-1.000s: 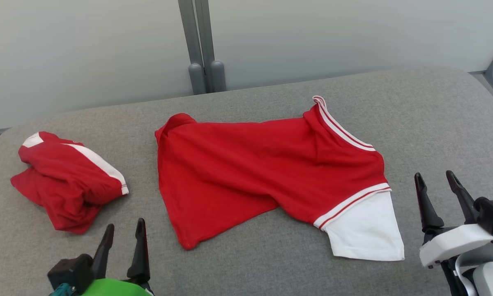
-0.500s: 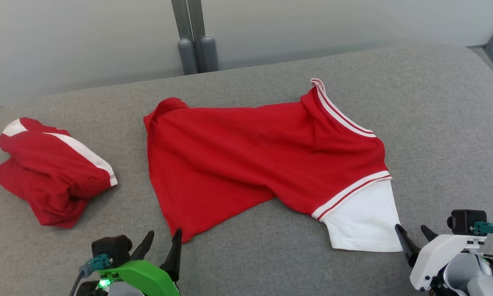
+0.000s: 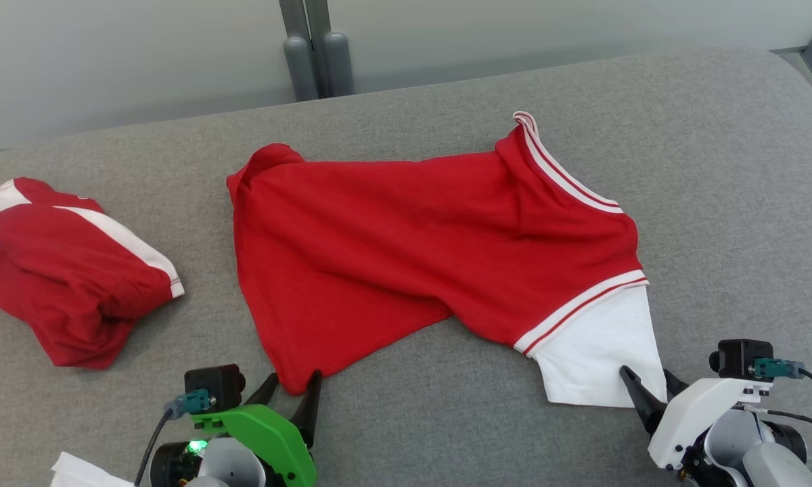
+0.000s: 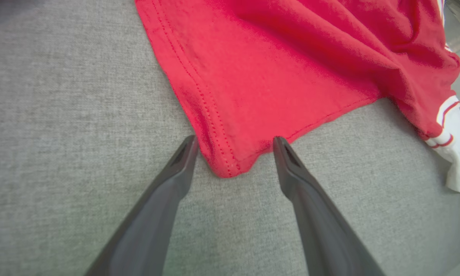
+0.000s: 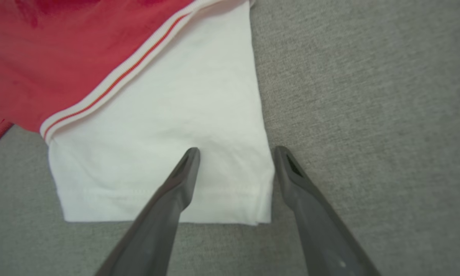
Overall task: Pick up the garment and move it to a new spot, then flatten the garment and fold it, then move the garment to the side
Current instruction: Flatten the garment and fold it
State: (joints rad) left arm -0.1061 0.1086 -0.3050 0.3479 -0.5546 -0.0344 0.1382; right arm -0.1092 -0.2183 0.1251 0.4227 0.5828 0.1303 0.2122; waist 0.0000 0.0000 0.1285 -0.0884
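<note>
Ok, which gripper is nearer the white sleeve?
Right. The right gripper has its open jaws straddling the white sleeve at its near corner; the left gripper is across the shirt, jaws open around the red hem corner.

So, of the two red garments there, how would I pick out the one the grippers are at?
On the wide grey cushioned surface, look at the middle, where the spread garment lies with the left gripper at its near red corner and the right gripper at its sleeve. Unlike the bunched garment at the left, it lies mostly flat and has a plain white sleeve.
</note>
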